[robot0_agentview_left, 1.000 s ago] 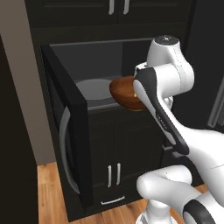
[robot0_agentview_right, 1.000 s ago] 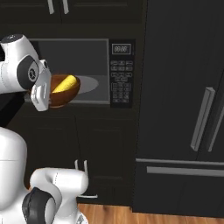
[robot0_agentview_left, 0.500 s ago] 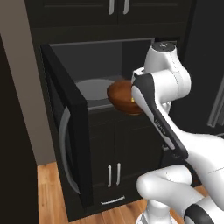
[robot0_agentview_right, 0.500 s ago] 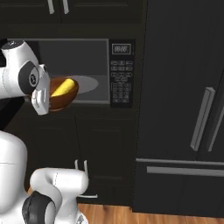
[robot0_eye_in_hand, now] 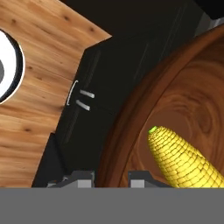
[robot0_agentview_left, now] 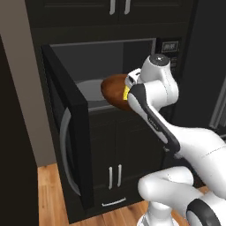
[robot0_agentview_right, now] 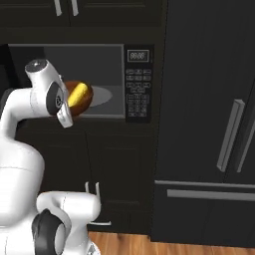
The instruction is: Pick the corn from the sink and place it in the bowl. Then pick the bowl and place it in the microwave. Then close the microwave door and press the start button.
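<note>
The reddish-brown bowl hangs tilted at the mouth of the open microwave, just above its grey floor. The yellow corn lies inside the bowl. My gripper is shut on the bowl's rim, one finger on each side of the wall. The microwave door stands swung open to the left, its curved silver handle facing outward. The keypad panel sits to the right of the cavity. The sink is out of view.
A tall dark fridge with long silver handles stands right of the microwave. Dark cabinet doors sit below the microwave, and more cabinets above. The open door juts out over the wooden floor.
My hand has carried the bowl with the corn a little further toward the microwave opening. The grip on the rim is unchanged.
</note>
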Robot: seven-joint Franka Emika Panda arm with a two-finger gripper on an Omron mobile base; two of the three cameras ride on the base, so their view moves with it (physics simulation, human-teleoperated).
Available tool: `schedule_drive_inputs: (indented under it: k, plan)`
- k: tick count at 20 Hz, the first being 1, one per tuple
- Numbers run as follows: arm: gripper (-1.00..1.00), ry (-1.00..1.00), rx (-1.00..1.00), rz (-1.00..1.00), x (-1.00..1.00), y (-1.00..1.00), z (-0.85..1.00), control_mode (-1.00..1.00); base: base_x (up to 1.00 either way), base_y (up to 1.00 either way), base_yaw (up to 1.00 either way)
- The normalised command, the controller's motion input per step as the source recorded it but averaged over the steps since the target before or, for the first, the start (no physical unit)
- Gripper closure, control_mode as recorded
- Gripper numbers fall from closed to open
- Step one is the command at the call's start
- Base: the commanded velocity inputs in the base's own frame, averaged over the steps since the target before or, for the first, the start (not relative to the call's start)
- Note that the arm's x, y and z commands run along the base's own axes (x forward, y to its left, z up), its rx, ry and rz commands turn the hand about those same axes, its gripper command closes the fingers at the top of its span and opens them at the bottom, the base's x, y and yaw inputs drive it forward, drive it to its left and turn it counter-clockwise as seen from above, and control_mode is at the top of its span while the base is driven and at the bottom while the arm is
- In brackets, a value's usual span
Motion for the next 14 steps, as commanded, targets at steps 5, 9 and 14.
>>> schedule_drive_inputs:
  k: [5,9,14]
  plan:
    - [1.00,0.08,0.00,0.00,1.00,0.32,0.00,-1.00,0.00,0.00,0.00]
    - [1.00,0.12,0.00,0.00,0.80,0.28,0.00,-1.00,0.00,0.00,0.00]
    - [1.00,0.12,0.00,0.00,0.81,0.23,-0.03,-1.00,0.00,0.00,0.00]
